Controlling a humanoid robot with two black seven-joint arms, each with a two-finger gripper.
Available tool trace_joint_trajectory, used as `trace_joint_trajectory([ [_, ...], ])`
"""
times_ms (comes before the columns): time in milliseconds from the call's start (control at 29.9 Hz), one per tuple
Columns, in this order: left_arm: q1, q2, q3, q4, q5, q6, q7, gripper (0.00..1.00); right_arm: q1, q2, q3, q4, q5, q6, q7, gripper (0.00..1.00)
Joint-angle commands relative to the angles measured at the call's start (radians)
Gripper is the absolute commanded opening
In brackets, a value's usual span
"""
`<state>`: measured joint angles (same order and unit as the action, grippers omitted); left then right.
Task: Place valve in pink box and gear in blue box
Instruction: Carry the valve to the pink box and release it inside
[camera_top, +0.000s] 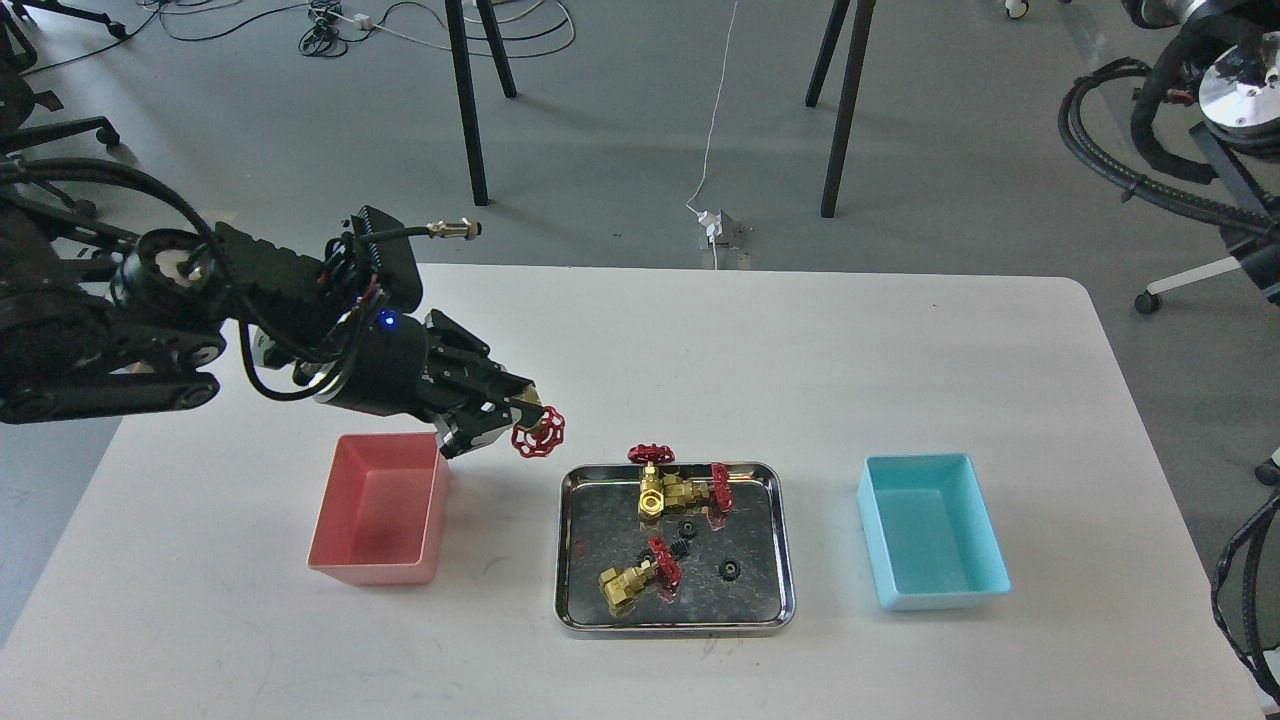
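My left gripper (510, 415) is shut on a valve (536, 430), whose red handwheel sticks out past the fingers. It hangs in the air between the pink box (378, 508) and the steel tray (572, 560), just right of the box's far right corner. The pink box shows nothing inside. Three more valves lie in the tray: two together at the back (672, 485) and one at the front left (635, 578). Tiny black gears (730, 570) lie near the tray's middle. The blue box (932, 530) stands at the right and shows nothing inside. My right gripper is out of view.
My left arm (150, 330) reaches in over the table's left side, behind the pink box. My right arm's cables and joints (1190, 120) hang at the upper right, off the table. Chair and table legs stand on the floor beyond the far edge.
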<state>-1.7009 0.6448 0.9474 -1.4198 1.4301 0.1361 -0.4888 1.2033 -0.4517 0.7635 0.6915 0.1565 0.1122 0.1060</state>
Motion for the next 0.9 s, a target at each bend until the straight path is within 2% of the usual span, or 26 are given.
trace_joint_trajectory([
  [0, 0.010, 0.142, 0.007, -0.022, 0.134, -0.039, 0.000, 0.04, 0.025, 0.007, -0.003, -0.003, 0.000, -0.012, 0.000, 1.00],
  [134, 0.070, 0.245, -0.001, -0.018, 0.217, -0.041, 0.000, 0.04, 0.013, 0.007, -0.004, -0.003, 0.000, -0.009, 0.000, 1.00],
  [234, 0.096, 0.265, -0.002, -0.008, 0.242, -0.041, 0.000, 0.05, -0.004, 0.007, -0.004, 0.002, 0.000, -0.008, 0.000, 1.00],
  [435, 0.176, 0.251, -0.041, 0.018, 0.243, -0.039, 0.000, 0.05, -0.028, 0.005, -0.006, 0.006, 0.001, -0.005, 0.000, 1.00],
  [669, 0.308, 0.181, -0.119, 0.162, 0.243, -0.039, 0.000, 0.06, -0.062, -0.008, -0.004, 0.013, 0.003, -0.005, 0.000, 1.00],
  [870, 0.382, 0.135, -0.142, 0.217, 0.240, -0.039, 0.000, 0.07, -0.073, -0.010, -0.003, 0.014, 0.003, -0.003, 0.000, 1.00],
])
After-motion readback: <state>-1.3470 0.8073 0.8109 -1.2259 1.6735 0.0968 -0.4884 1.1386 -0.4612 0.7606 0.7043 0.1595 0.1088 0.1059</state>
